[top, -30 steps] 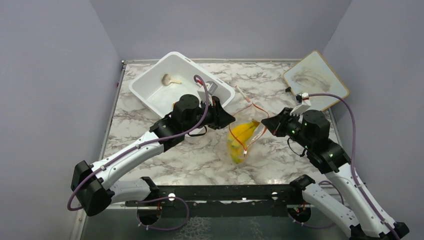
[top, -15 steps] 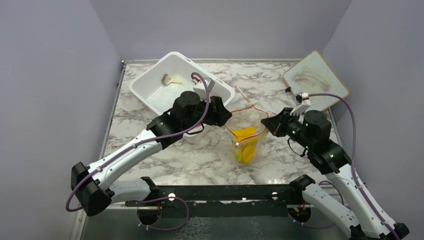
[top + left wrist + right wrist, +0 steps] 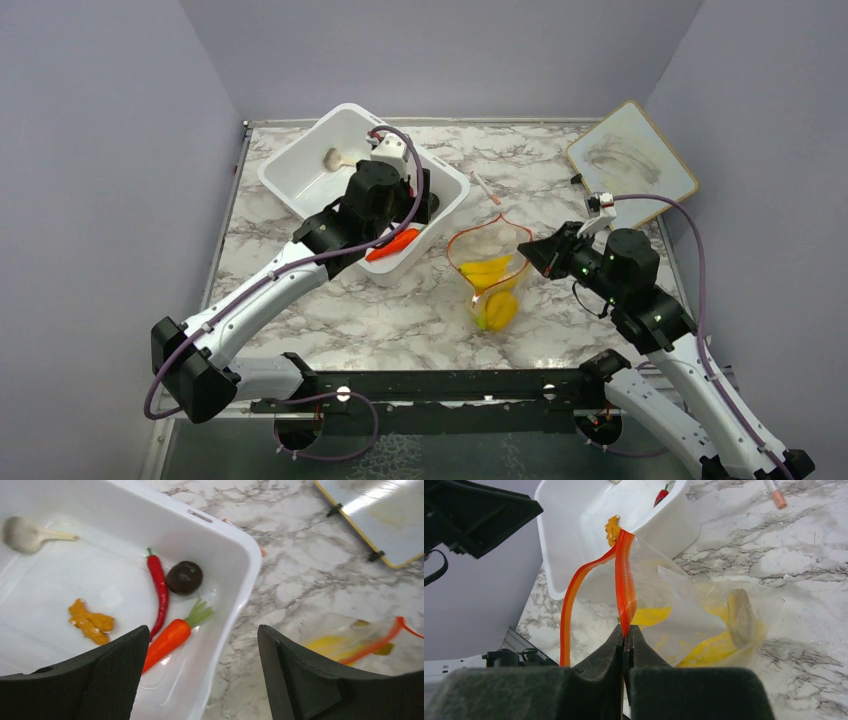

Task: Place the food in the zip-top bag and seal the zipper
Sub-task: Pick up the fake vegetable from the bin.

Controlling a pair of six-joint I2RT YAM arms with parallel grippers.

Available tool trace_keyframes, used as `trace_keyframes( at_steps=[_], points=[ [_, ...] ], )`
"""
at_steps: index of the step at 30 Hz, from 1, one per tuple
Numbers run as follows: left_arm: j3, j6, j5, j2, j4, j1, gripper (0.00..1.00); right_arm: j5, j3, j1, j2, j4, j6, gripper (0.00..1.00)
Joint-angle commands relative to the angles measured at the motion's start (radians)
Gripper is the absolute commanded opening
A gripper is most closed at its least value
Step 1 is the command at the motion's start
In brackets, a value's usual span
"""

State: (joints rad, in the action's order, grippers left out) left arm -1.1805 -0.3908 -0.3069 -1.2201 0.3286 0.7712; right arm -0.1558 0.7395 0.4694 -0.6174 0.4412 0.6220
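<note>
Right gripper pinched tight on thin red-orange zipper strip of clear floppy plastic zip-top bag, lifting the mouth, which gapes open. Yellow toy banana and yellow toy pepper inside bag, on marble table near tub. Left gripper jaws wide, holding nothing, above white rectangular plastic tub. Tub contains orange carrot with green top, red chili, dark brown round fruit, small orange bits.
</note>
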Motion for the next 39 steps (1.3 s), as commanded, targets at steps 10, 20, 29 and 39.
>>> trace_keyframes(
  at_steps=[10,20,29,39],
  points=[
    [-0.087,0.178,-0.166,-0.215,-0.005,-0.312,0.69,-0.042,-0.008,-0.002,-0.002,-0.080,-0.057,0.01],
    [-0.177,0.180,-0.204,-0.441,-0.131,-0.460,0.64,-0.030,-0.007,-0.002,-0.016,-0.079,-0.061,0.01],
    [-0.374,-0.115,-0.309,-0.697,-0.096,-0.498,0.59,-0.029,0.001,-0.002,-0.024,-0.078,-0.063,0.01],
    [-0.477,-0.359,-0.244,-0.860,-0.083,-0.527,0.40,0.011,-0.005,-0.002,-0.005,-0.062,-0.076,0.01]
  ],
)
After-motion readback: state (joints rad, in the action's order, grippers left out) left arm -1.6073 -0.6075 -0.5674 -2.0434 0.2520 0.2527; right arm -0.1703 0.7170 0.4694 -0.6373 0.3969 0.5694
